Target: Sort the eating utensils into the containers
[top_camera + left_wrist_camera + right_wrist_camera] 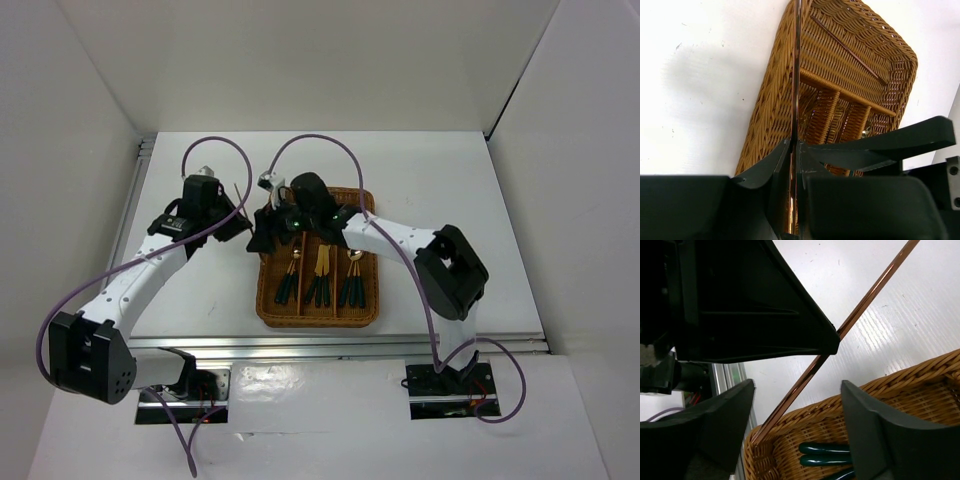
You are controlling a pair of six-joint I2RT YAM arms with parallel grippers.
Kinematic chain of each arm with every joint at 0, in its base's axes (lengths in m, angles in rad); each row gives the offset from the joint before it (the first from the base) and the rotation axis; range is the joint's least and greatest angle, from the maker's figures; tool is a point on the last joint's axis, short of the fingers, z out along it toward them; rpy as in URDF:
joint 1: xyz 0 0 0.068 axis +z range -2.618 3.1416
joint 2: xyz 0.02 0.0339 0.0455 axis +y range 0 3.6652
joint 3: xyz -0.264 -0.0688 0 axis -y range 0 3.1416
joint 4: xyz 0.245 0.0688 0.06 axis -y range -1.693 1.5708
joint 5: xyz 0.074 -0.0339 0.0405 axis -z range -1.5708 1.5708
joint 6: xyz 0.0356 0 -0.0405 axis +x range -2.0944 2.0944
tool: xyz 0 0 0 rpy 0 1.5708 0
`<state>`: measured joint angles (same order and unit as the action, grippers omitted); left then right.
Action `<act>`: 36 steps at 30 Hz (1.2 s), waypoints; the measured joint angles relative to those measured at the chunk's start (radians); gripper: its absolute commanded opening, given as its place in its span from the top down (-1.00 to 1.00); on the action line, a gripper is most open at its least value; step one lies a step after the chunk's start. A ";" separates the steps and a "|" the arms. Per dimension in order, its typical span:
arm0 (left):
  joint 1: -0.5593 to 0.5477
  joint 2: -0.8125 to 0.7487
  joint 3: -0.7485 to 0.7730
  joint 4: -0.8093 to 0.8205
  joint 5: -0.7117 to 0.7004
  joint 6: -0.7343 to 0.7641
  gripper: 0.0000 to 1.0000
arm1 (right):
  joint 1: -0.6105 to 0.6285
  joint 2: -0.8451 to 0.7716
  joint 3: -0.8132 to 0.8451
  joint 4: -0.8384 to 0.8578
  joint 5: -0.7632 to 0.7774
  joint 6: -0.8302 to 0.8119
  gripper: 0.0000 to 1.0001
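Logged one chopstick (797, 75) pinched in the closed left hand (794, 145), running straight up the left wrist view alongside the tray (767, 100) wall. Found second chopstick (847, 50) lying aslant in the tray's crosswise slot. Counted teal-handled spoons and knives (320, 282) in all three long slots, gold heads toward the crosswise slot. Noted right hand (797, 385) spread open over a tray corner, with the held chopstick crossing the gap between its fingers (875, 435) and touching neither. Saw left hand's tip meeting that chopstick just above the right hand in the right wrist view. Placed both hands close together at the tray's far left corner, above the white tabletop (700, 75).
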<state>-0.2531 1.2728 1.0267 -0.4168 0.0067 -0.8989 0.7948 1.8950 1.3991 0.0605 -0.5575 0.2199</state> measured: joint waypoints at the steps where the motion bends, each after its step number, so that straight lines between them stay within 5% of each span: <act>1: 0.000 0.000 0.000 0.000 0.000 -0.001 0.55 | 0.002 0.005 0.002 0.000 0.002 0.000 -0.39; 6: 0.000 -0.002 -0.001 0.007 0.014 -0.004 0.53 | 0.011 0.025 0.006 -0.001 0.016 0.003 -0.10; 11: 0.000 -0.011 -0.006 0.018 0.022 -0.019 0.46 | 0.011 0.041 0.015 -0.004 0.029 0.006 0.65; 17: 0.000 -0.033 -0.009 0.014 0.017 -0.016 0.01 | 0.013 0.042 0.029 -0.037 0.095 -0.008 0.90; 24: -0.001 -0.116 0.013 -0.089 -0.103 -0.009 -0.36 | -0.006 0.041 0.043 -0.145 0.311 -0.140 0.90; 36: 0.061 -0.275 0.080 -0.212 -0.364 0.055 -0.70 | -0.116 0.011 0.048 -0.277 0.670 -0.529 0.92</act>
<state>-0.1917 0.9981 1.1072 -0.6292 -0.3576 -0.8440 0.6788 1.9060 1.4475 -0.2161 0.1123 -0.3092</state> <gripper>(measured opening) 0.825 0.145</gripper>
